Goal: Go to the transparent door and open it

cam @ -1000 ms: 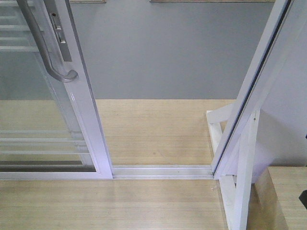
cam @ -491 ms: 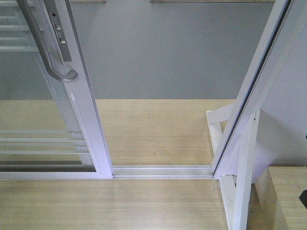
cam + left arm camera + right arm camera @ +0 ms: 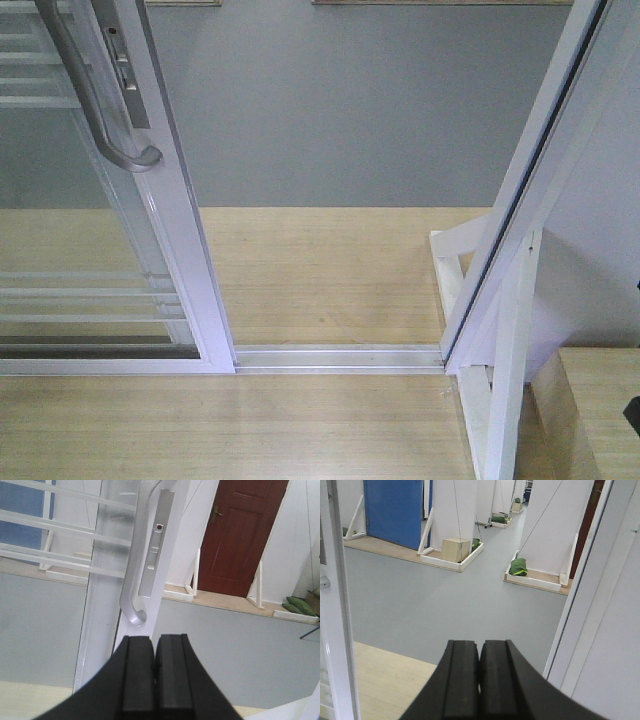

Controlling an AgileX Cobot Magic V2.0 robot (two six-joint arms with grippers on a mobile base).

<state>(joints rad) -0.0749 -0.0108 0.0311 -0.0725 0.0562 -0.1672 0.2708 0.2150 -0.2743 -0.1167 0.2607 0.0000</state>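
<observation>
Fingers point(image 3: 137, 680) of the left gripper point(image 3: 154, 675) are pressed flat together with nothing between them, held well short of the door and its grey pull handle point(image 3: 131, 597); the right gripper point(image 3: 479, 680) is likewise closed and empty, aimed through the doorway at the grey floor point(image 3: 445, 595) beyond.

The transparent door point(image 3: 90, 250) stands at the left of the front view, its white frame point(image 3: 185, 260) slid aside so that a wide gap shows above the aluminium floor track point(image 3: 340, 356), with the fixed white jamb point(image 3: 520, 220) at right. On this evidence the door looks largely open already.

Risk lies in the approach: a closed left gripper driven forward could strike the handle's hooked tip or the lock plate point(image 3: 154, 545) beside it and skid off the smooth tube, jolting the panel in its track. A forward roll of the base could also catch the white timber brace point(image 3: 505, 380) at the foot of the jamb.

Pale wood-grain flooring point(image 3: 250, 430) runs on both sides of the track before giving way to the grey floor. Beyond are white partition panels, a dark red door point(image 3: 245, 530), a blue door point(image 3: 395, 507), a wooden box point(image 3: 456, 549) and green sacks point(image 3: 519, 566).
</observation>
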